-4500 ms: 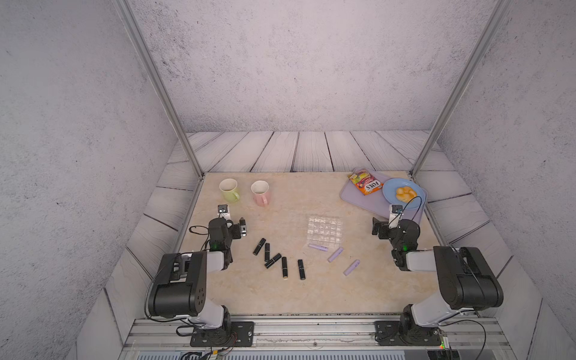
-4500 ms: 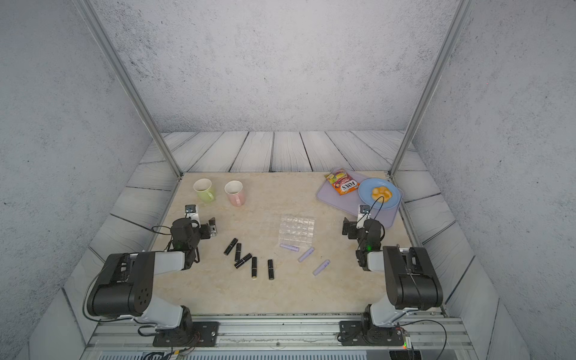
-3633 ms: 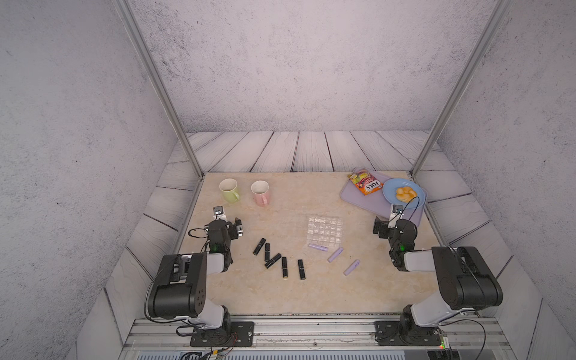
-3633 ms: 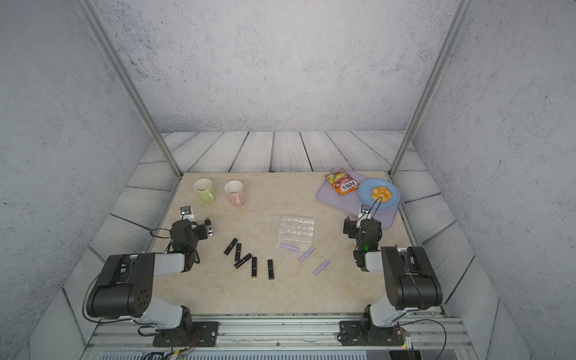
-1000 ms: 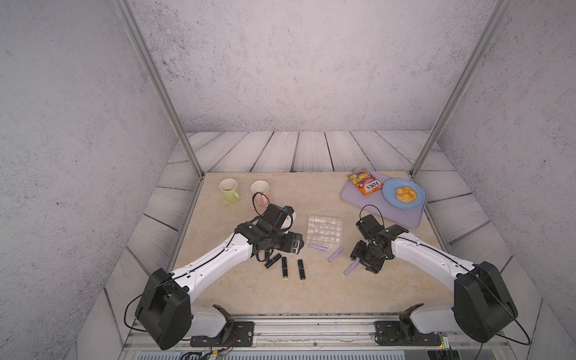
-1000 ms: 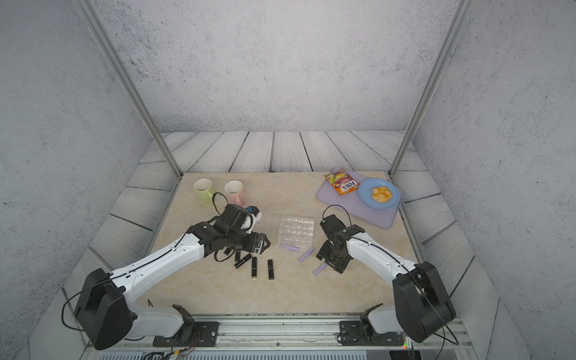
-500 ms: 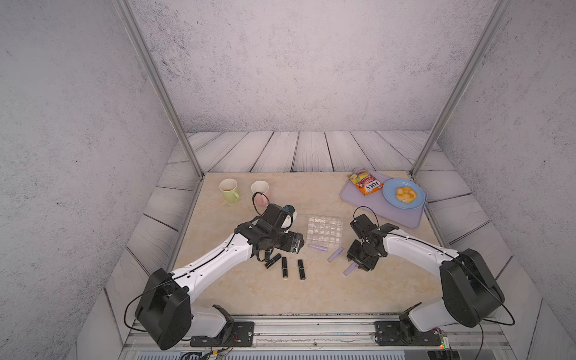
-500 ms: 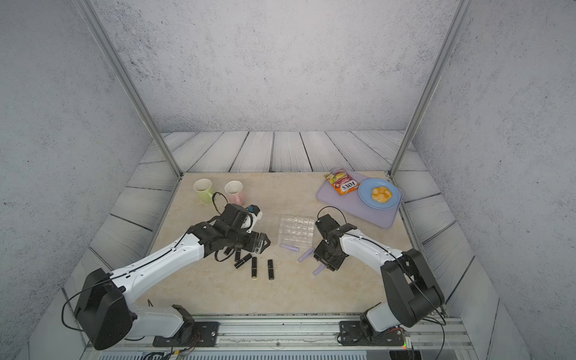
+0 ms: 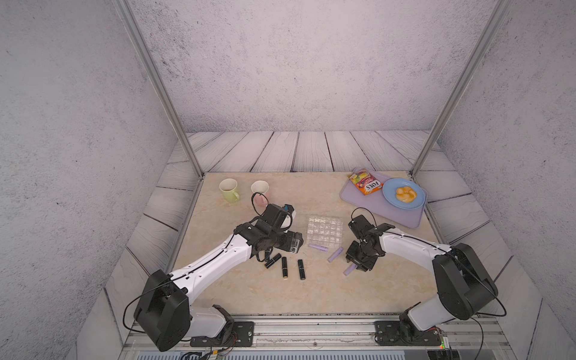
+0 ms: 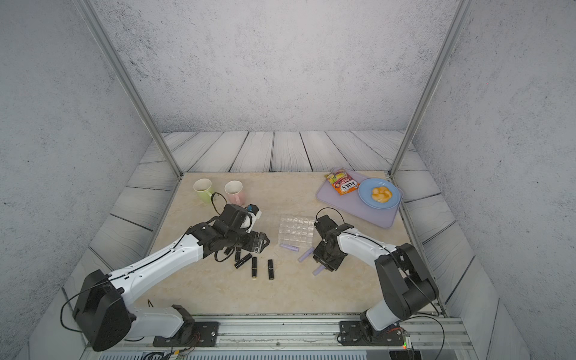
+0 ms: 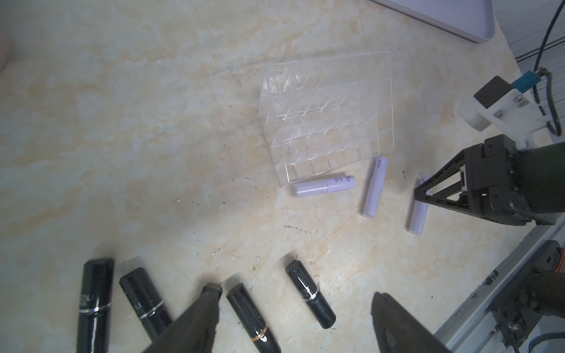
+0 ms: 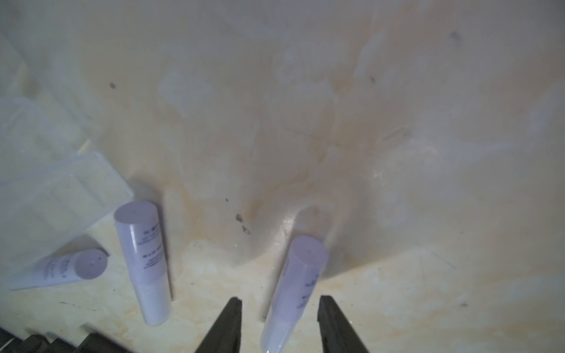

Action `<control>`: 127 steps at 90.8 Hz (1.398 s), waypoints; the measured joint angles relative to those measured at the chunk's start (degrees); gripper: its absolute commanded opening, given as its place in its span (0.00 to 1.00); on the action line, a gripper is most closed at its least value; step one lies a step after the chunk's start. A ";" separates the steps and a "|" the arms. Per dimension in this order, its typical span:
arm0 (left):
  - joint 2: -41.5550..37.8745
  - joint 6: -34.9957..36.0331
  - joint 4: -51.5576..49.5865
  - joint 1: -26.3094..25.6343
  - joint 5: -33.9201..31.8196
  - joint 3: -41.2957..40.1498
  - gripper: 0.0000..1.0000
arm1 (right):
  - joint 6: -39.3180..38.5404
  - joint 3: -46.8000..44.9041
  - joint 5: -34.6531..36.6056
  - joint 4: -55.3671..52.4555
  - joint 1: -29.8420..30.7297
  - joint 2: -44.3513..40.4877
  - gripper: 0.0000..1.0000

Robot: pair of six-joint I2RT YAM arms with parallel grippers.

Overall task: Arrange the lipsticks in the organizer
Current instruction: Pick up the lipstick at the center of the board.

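Observation:
The clear organizer (image 9: pixel 324 230) (image 10: pixel 296 230) (image 11: pixel 330 116) sits mid-table with no lipsticks in it. Three lilac lipsticks lie just in front of it (image 9: pixel 318 247) (image 9: pixel 335 254). My right gripper (image 9: pixel 358 263) (image 12: pixel 279 299) is open and low over the table, and its fingers straddle the third lilac lipstick (image 12: pixel 301 275) with a gap on one side. Several black lipsticks (image 9: pixel 284 267) (image 10: pixel 270 269) lie to the left. My left gripper (image 9: pixel 294 246) (image 11: pixel 296 292) hovers wide open above them, and two black tubes (image 11: pixel 252 318) (image 11: pixel 310 298) lie between its fingertips.
A green mug (image 9: pixel 229 190) and a pink mug (image 9: pixel 260 188) stand at the back left, close behind my left arm. At the back right a lilac tray (image 9: pixel 405 218) holds a blue plate (image 9: pixel 389 194) and a snack packet (image 9: pixel 364 184). Metal posts stand at the back corners.
Both arms have reached out from their folded poses to the lipsticks. In the last second my right gripper slid slightly left and narrowed around the lilac lipstick. The left gripper barely moved.

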 measured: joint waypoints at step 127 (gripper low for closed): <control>-9.25 -9.51 4.35 0.00 15.26 -2.27 0.90 | 4.83 -5.33 -14.86 21.92 -3.17 -12.74 0.16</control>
